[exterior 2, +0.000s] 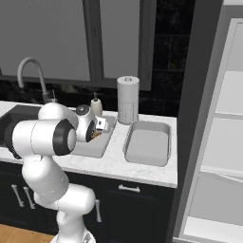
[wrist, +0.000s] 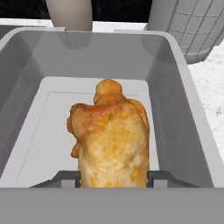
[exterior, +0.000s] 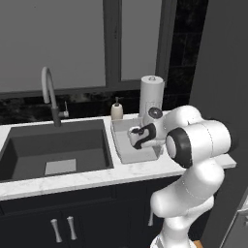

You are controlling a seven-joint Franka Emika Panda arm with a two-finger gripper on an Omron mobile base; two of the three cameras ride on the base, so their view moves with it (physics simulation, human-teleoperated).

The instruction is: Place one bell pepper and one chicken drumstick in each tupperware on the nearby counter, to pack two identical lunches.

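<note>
A golden-brown chicken drumstick [wrist: 111, 135] sits between my gripper's [wrist: 113, 179] two fingertips, which press on its sides. It hangs low inside a grey tupperware [wrist: 113, 57], just over the floor of the box. In the base views the gripper [exterior: 140, 136] [exterior 2: 98, 129] reaches down into this left tupperware [exterior: 127, 152] [exterior 2: 92, 149] on the white marble counter [exterior: 72, 181] [exterior 2: 118, 166], just right of the sink. A second grey tupperware [exterior 2: 148, 142] stands to its right with nothing inside.
The dark sink [exterior: 53, 145] with its curved faucet [exterior: 48, 92] lies to the left. A soap bottle [exterior: 116, 110] [exterior 2: 96, 105] and a paper towel roll [exterior: 151, 94] [exterior 2: 128, 99] stand behind the boxes. An open fridge [exterior 2: 218, 142] stands at the right.
</note>
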